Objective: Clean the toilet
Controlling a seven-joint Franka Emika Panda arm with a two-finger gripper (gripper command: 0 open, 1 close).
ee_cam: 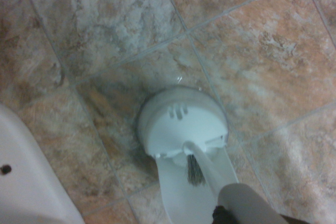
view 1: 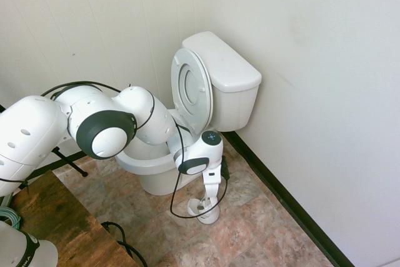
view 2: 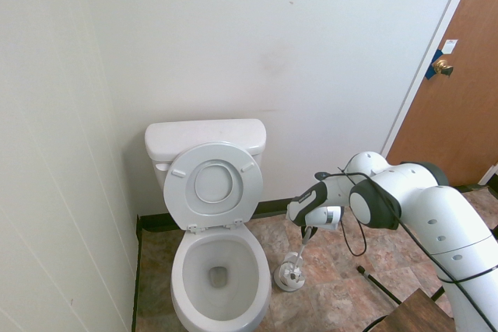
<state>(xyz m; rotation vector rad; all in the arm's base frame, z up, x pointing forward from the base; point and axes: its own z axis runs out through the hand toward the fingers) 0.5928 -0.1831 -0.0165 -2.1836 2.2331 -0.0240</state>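
Brush (ee_cam: 247,204) in its holder (ee_cam: 184,121), its handle pinched by the gripper (view 2: 308,233). Beside them, the toilet (view 2: 187,270) has its lid (view 2: 180,198) up.

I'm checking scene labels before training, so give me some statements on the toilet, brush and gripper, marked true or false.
1. The toilet's lid is raised. True.
2. The brush holder stands on the tank. False: the brush holder is on the floor, beside the toilet.
3. The gripper is shut on the brush's handle. True.
4. The brush is inside the bowl. False: its bristles are at the holder.
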